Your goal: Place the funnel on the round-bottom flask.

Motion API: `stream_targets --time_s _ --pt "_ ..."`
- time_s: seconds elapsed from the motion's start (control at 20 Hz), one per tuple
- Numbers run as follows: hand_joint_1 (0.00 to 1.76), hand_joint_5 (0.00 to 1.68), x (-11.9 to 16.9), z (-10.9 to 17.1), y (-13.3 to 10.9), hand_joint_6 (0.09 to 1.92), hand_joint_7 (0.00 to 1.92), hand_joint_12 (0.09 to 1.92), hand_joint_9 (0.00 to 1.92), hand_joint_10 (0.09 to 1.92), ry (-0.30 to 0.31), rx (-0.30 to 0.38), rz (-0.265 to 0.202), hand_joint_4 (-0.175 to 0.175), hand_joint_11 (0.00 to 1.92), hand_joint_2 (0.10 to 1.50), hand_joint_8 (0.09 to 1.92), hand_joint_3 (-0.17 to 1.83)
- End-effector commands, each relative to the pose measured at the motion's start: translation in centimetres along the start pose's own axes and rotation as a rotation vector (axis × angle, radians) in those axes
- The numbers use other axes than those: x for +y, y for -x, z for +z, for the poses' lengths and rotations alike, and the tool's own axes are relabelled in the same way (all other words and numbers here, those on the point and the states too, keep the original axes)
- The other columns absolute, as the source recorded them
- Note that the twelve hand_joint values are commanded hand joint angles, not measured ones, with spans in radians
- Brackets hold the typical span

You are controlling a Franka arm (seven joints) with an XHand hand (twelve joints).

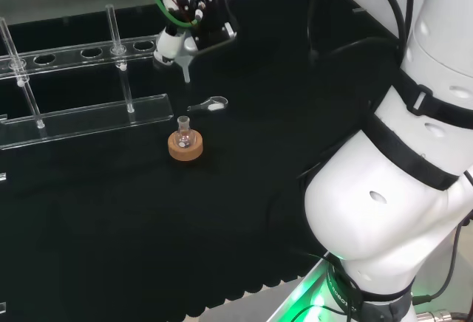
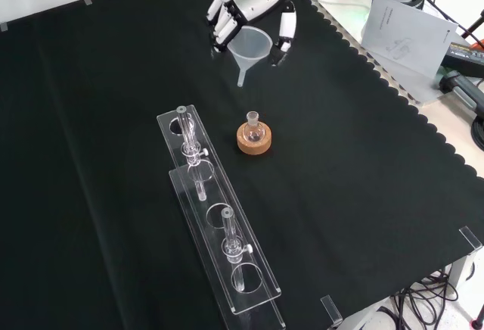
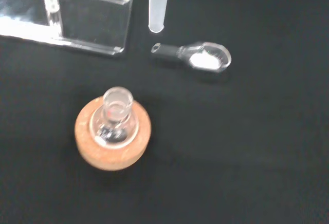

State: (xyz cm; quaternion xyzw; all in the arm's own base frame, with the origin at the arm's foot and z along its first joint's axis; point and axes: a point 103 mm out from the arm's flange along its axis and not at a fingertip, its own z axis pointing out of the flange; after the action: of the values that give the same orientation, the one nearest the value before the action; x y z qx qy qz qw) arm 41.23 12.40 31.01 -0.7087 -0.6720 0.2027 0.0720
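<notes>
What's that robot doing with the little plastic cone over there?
The robot's hand holds a clear funnel in the air, spout down, above the black cloth. A small round-bottom flask stands upright on a cork ring, beside a clear rack. The funnel is not yet over the flask's neck; it hangs off to one side. A small glass scoop lies on the cloth nearby.

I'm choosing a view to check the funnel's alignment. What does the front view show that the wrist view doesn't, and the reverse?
Front view alone: the hand curled round the funnel's cone, and the whole clear rack with its tubes. Wrist view alone: a small glass scoop lying on the cloth, and a look down into the flask's open neck. Both: the funnel's stem held off to one side of the round-bottom flask on its cork ring.
</notes>
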Motion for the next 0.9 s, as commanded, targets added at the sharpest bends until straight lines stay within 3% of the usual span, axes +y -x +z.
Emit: stream_targets --time_s 0.05,0.35,0.6,0.9 --pt "0.77 0.42 0.6 2.2 -0.1 0.38 0.53 1.3 1.0 0.76 -0.036 0.033 -0.02 -0.082 0.51 0.79 0.84 0.55" --pt "0.76 0.43 1.4 3.2 -0.4 0.38 0.53 1.3 1.0 0.76 -0.056 0.04 -0.046 -0.083 0.51 0.79 0.84 0.56" --pt "0.76 0.43 1.7 3.8 -1.8 0.37 0.52 1.3 0.99 0.76 -0.086 0.002 -0.017 -0.083 0.51 0.79 0.84 0.56" --pt "0.76 0.43 1.8 4.4 -3.0 0.36 0.52 1.3 0.99 0.76 -0.088 0.004 -0.054 -0.083 0.51 0.79 0.84 0.56"
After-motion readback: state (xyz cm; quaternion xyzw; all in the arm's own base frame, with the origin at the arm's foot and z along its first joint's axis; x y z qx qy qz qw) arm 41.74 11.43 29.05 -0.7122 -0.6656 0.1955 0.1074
